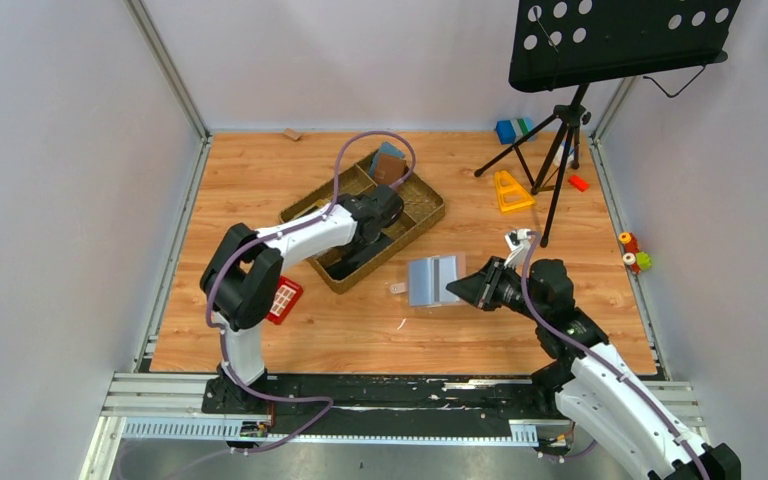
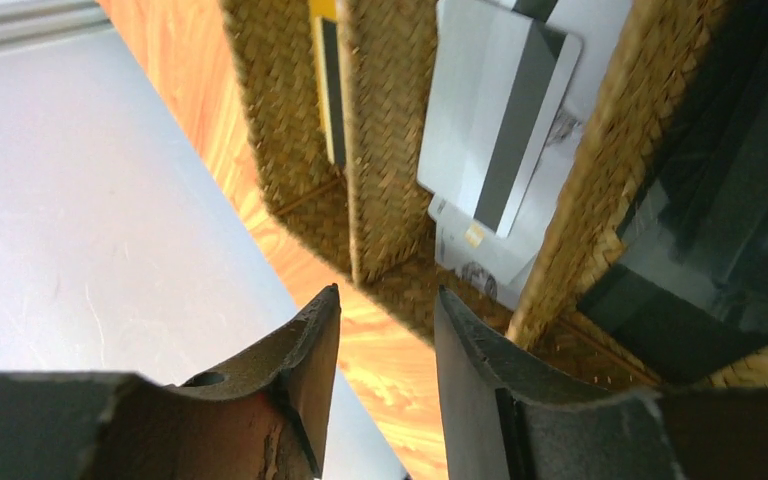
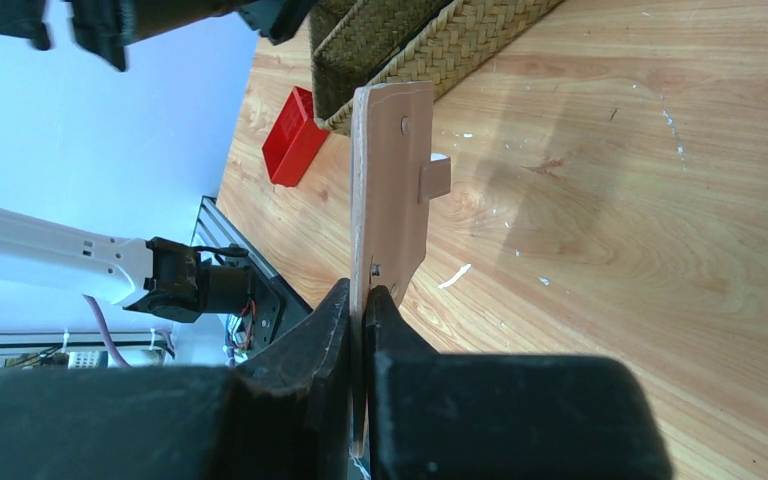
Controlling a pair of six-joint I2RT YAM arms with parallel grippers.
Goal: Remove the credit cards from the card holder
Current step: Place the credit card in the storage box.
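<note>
Clamping the card holder by its edge, the right pincer holds it open just beside the woven tray. The left pincer hangs over that tray, jaws parted, empty, credit cards lying inside.

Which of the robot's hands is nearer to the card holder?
Right. The right hand grips the card holder by its edge. The left hand hangs open over the woven tray, apart from the holder.
</note>
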